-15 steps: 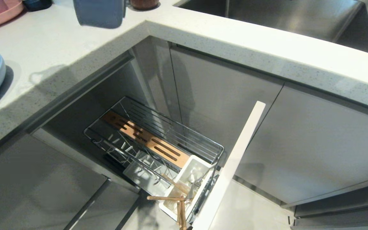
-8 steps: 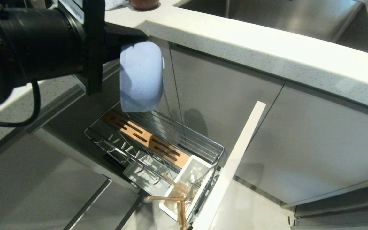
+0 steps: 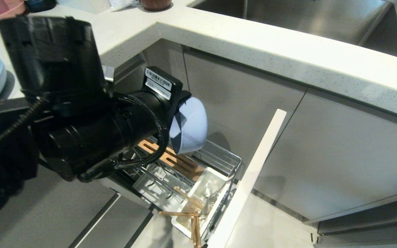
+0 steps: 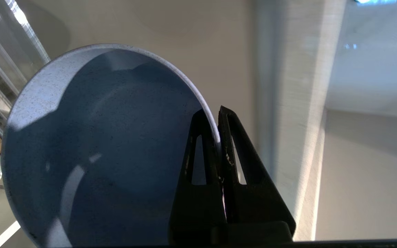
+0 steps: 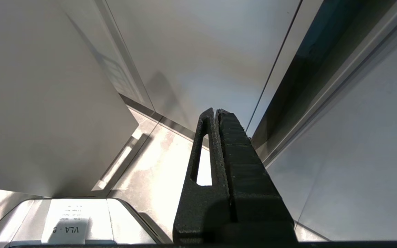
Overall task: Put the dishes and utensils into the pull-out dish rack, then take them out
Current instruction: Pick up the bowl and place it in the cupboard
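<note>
The left gripper (image 4: 218, 125), pinching the light-blue bowl (image 3: 189, 124) by its rim, holds it tipped on edge directly above the pull-out dish rack (image 3: 215, 156), wire basket straight below.
</note>
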